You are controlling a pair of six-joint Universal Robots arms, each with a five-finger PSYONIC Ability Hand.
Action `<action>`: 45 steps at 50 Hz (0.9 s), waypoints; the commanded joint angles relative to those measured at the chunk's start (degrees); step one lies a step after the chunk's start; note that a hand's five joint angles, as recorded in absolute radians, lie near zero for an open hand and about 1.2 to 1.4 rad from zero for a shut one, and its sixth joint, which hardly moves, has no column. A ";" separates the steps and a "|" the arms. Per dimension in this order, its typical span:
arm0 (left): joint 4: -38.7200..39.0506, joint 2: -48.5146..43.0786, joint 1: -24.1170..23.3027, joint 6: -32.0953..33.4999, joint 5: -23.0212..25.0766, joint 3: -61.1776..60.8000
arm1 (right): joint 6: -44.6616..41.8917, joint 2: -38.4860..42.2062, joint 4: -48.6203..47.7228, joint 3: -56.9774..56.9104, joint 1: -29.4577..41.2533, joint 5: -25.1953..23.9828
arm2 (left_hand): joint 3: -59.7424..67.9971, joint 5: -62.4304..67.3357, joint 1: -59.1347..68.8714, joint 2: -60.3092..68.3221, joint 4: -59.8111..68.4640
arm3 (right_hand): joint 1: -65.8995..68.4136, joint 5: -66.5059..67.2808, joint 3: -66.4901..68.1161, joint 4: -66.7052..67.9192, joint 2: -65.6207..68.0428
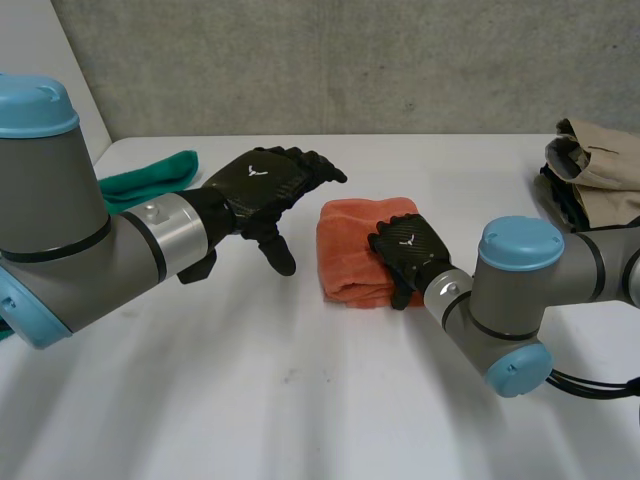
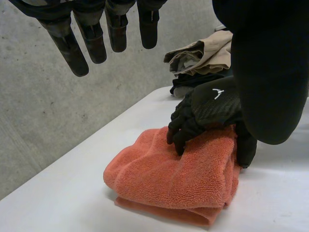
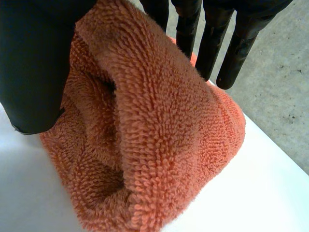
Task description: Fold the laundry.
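White table (image 1: 300, 400), orange towel (image 1: 350, 250), concrete wall (image 1: 350, 60)

On the table (image 1: 300, 400), a folded towel (image 1: 352, 250) lies between a cloth (image 1: 150, 175), left, and a clothes pile (image 1: 597, 165), right.

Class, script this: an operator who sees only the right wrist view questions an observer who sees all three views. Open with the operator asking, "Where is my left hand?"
Observer: The left hand hovers open above the table, beside the orange towel and apart from it.
Operator: Which part of the towel does my right hand hold?
Observer: The folded towel's edge nearest the right arm.
Operator: Any other laundry?
Observer: A green cloth lies behind the left arm, and a pile of beige and dark clothes sits at the table's far right.
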 commanded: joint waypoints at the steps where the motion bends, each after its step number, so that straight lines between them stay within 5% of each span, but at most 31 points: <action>1: 0.00 0.00 0.03 0.00 0.00 0.00 | -0.14 1.95 -0.42 -1.86 0.09 -0.29 | 0.59 0.42 0.65 1.08 1.03 | 3.87 8.30 8.05 8.29 7.60; 15: 0.00 -0.09 0.12 0.00 0.00 0.00 | -0.66 3.97 -2.52 -8.18 -0.17 0.06 | 0.59 0.42 0.65 1.08 1.03 | 49.26 53.70 53.44 53.69 52.99; 27: 0.18 0.88 0.82 -0.09 -0.09 0.35 | 0.74 1.60 -4.46 -25.23 -5.88 -1.17 | 0.76 0.59 0.82 1.25 1.20 | 51.43 55.86 55.61 55.85 55.16; 37: 0.18 1.76 1.00 -0.18 -0.18 0.09 | 13.48 0.89 -11.75 -38.86 -21.78 -9.69 | 0.93 0.76 0.99 1.42 1.37 | 51.43 55.86 55.61 55.85 55.16; 45: 0.18 2.11 0.73 -0.35 -0.27 0.09 | 24.55 6.60 -25.10 -39.22 -36.37 -22.61 | 0.93 0.76 0.99 1.42 1.37 | 51.43 55.86 55.61 55.85 55.16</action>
